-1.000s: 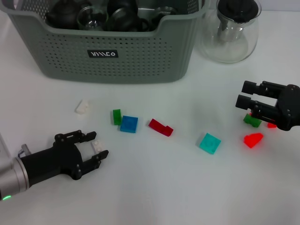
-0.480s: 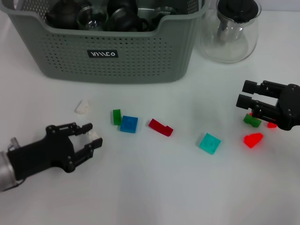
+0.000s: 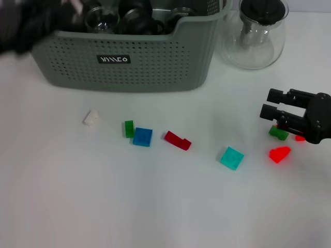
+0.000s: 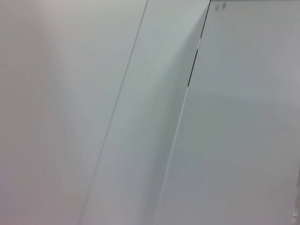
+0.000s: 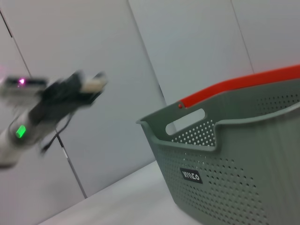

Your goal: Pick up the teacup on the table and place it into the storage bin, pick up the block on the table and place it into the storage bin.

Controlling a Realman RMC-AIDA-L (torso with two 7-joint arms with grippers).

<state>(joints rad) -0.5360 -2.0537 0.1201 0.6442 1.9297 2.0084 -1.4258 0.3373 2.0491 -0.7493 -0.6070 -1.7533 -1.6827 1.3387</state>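
White tabletop carries scattered coloured blocks and the grey-green storage bin, whose black label has white lettering I cannot read for certain. Left pincer, raised near the bin's left end, pinches a pale block. Right pincer hovers spread beside a green block.
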